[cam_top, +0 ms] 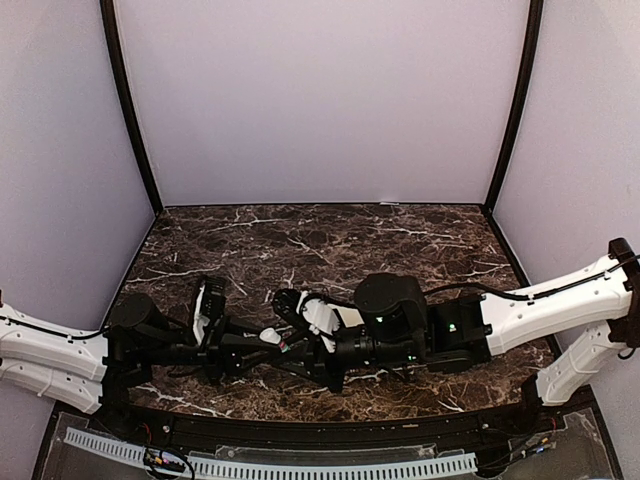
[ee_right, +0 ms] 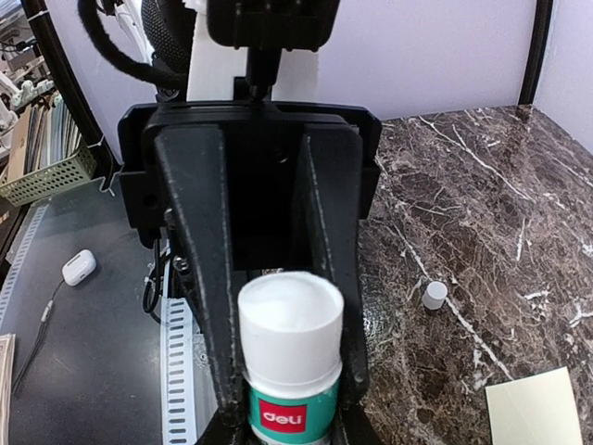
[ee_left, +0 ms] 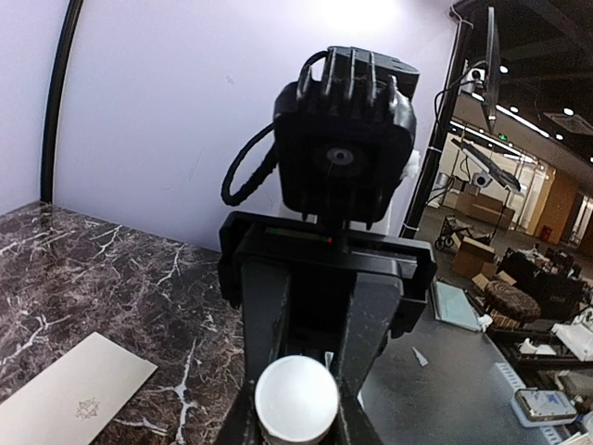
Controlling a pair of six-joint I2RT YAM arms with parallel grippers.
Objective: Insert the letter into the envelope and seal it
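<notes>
Grips the white top end of a glue stick (ee_right: 289, 357) with the left gripper (cam_top: 262, 340), jaws drawn in narrow, fingers (ee_right: 206, 278) tight against both sides of it. Clamps the same stick's teal-and-red labelled body with the right gripper (cam_top: 298, 348), jaws likewise close together around it. Meets tip to tip over the near middle of the tabletop (cam_top: 400, 240), both arms reaching inward from the sides, the stick lying across between them.

Note the envelope (ee_right: 537, 408) flat on the tabletop, just beside the grippers on the side toward the back wall (cam_top: 320, 100): only a pale cream corner in right wrist view, a longer stretch with a small printed emblem in left wrist view. Cannot make it out from above, among the arms. A little way off on the stone, a small white cylinder (ee_right: 434, 295), standing alone.

Dark brown marble-look top, veined white all over. Fenced on three sides by plain pale lilac walls, with black posts (cam_top: 130, 110) at the back corners. Along the near edge, a clear panel (cam_top: 100, 440) and a white slotted cable duct (cam_top: 300, 465). Beyond the table's left edge in right wrist view, a grey bench (ee_right: 83, 371) with a white earbud case (ee_right: 79, 267) and a green basket (ee_right: 42, 176). Past the right post in left wrist view, an open workshop with cardboard boxes (ee_left: 473, 255) and strip lights overhead.
</notes>
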